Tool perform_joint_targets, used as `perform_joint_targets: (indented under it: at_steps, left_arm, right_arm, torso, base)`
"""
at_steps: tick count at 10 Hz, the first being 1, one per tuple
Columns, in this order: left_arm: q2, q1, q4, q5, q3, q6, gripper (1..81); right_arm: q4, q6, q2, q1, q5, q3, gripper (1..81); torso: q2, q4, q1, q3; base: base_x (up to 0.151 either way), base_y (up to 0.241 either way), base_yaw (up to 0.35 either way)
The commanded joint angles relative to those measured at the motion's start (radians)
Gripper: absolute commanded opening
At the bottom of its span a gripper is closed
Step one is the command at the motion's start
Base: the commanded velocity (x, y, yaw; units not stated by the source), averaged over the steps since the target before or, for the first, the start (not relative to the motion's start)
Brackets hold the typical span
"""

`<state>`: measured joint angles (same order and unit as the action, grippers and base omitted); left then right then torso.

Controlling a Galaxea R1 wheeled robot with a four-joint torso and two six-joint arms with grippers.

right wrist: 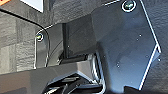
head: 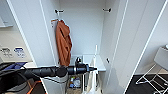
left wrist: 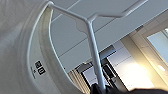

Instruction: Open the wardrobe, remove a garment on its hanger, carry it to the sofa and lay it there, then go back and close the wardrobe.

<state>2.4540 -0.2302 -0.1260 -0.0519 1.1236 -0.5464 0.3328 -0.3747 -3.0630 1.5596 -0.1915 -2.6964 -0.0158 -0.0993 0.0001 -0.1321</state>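
Wardrobe (head: 130, 37) doors stand open — left tool (head: 94, 68) clamps the white hanger (left wrist: 93, 52) carrying the white garment (left wrist: 17, 50); right tool's state cannot be told

garment (head: 93, 80) cut off btm edge

My pincer (head: 94, 68) matt black, the hanger (left wrist: 93, 47) smooth white plastic, the garment (left wrist: 17, 50) thin limp cloth, the wardrobe (head: 82, 30) smooth matt white panels, rust-orange garment (head: 63, 43) soft cloth
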Motion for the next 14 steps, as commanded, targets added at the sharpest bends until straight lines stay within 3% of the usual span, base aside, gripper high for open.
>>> perform_joint_targets:
  at_steps: [1,14]
  left_arm:
    - [-0.003,0.168,0.032,0.044,-0.038,0.02,1.0]
    - [-0.05,0.168,0.046,0.04,-0.076,0.014,1.0]
  right_arm:
    - [-0.009,0.0,0.002,-0.028,0.041,0.004,81.1]
    - [-0.003,0.0,0.001,-0.02,0.04,0.008,81.1]
  torso:
    - [0.0,0.0,0.0,0.0]
    - [0.0,0.0,0.0,0.0]
  base:
    - [0.0,0.0,-0.133]
    - [0.0,0.0,-0.222]
